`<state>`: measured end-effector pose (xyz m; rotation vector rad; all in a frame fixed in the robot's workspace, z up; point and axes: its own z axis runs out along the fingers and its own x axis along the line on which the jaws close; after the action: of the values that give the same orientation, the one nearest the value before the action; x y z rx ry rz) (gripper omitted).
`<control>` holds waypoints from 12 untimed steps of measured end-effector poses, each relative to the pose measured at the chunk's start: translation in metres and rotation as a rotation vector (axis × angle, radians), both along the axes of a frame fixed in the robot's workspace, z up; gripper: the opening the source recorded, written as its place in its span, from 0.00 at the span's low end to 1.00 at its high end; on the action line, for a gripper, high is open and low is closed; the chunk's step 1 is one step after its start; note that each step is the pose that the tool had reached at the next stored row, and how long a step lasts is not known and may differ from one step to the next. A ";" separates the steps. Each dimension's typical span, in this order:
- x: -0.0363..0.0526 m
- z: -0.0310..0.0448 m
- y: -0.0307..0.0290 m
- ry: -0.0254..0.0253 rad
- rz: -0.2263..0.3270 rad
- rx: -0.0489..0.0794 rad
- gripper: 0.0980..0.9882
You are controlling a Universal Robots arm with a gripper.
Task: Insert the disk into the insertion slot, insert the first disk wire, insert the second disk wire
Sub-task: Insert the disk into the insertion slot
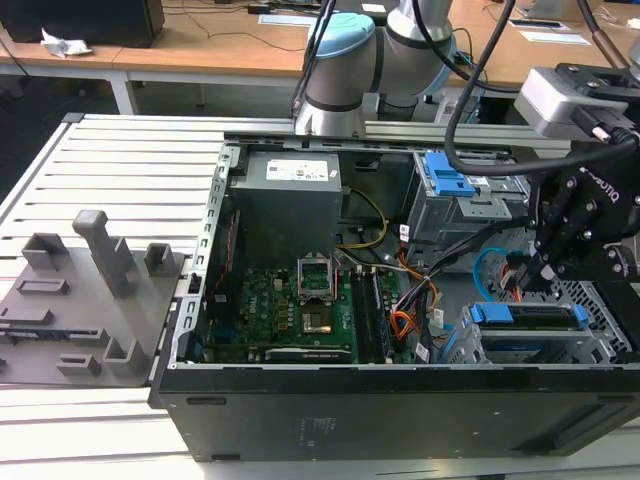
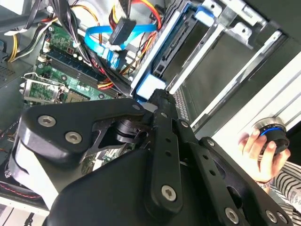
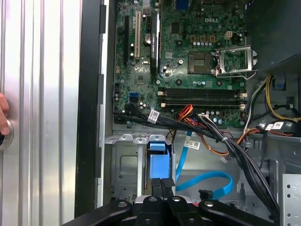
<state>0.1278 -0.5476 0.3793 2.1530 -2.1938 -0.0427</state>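
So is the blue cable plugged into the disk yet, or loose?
Loose. In the first wrist view the blue cable loops free, its dark plug lying apart from the disk.

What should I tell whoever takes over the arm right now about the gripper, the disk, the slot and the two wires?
Gripper: shut, with its tips at the blue caddy end of the disk. It grips nothing that I can see.
Disk: sits in the insertion slot. I cannot tell whether it is fully seated.
First disk wire: red/orange bundle, its dark plug hangs free next to the slot, unplugged.
Second disk wire: blue loop lying beside the slot, plug free.
Done: the disk looks inserted.
Left: both wires.
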 end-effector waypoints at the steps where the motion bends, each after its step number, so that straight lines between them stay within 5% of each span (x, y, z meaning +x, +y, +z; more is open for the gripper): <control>1: 0.0043 0.0000 0.0001 0.0004 0.000 0.000 0.01; 5: 0.0124 -0.0025 0.0003 0.0034 0.000 0.000 0.01; 12: 0.0172 -0.0193 0.0003 0.0056 0.000 0.000 0.01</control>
<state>0.1450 -0.5474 0.3600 2.1502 -2.1906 -0.0486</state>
